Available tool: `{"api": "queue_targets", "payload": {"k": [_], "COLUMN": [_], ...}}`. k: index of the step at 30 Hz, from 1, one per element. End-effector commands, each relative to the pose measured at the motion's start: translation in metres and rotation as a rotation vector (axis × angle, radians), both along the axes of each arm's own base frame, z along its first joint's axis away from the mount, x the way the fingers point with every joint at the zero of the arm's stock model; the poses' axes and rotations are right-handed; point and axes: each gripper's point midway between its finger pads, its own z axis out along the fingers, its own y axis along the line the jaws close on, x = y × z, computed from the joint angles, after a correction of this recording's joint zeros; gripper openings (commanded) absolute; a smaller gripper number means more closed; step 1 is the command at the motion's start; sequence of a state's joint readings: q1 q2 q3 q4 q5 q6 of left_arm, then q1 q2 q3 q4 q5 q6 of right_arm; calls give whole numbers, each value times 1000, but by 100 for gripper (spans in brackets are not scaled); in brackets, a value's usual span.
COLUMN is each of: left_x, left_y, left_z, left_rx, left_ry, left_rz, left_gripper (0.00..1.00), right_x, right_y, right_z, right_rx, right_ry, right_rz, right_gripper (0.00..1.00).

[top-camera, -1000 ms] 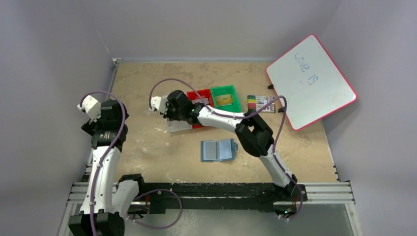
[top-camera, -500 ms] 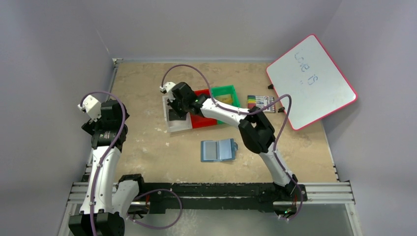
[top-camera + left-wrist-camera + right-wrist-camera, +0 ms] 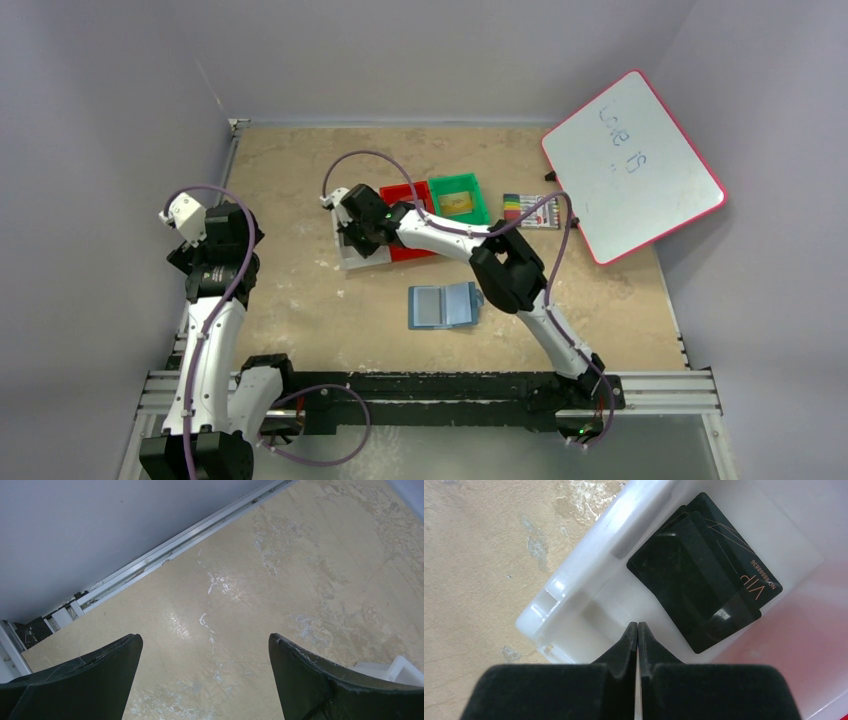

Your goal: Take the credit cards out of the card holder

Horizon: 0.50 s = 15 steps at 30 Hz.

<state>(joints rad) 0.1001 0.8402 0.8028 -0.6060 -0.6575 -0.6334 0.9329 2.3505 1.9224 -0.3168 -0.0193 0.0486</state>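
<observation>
From where I stand, the right pincer (image 3: 638,625) hangs over the near corner of the white bin (image 3: 589,562), its jaws pressed together with nothing between them. At least three black cards (image 3: 704,575) lie overlapped on the bin floor just ahead of it. A gold card (image 3: 458,203) sits in the green bin (image 3: 483,203) further right. The holder (image 3: 445,305) lies open on the tabletop (image 3: 300,170), well apart from the bins and nearer the arm bases. I cannot tell whether its pockets have a card left in them. The left pincer (image 3: 204,639) is spread wide above bare tabletop, far off to the left, holding nothing. The cards look light, stiff and slick, and too thin to pinch once they lie flat. I would take one by whatever short edge shows past the pocket mouth and draw it straight out along the pocket. The holder seems soft and light enough to drag along with the card, so it may want pinning down.
</observation>
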Motion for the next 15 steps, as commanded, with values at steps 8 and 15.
{"api": "queue_targets", "payload": {"k": [8,15], "left_x": [7,8], "left_y": [2,1], "left_z": [13,13], "left_rx": [12,11], "left_ry": [-44,-47], "left_rz": [-9,-12], "left_gripper": [98,98], "right_x": [9,29], "right_y": [0,-14], "right_z": [-22,-28], "right_rx": [-101,-173], "right_ry": [7,-74], "right_rz": [16,-70], "right_gripper": [0,0]}}
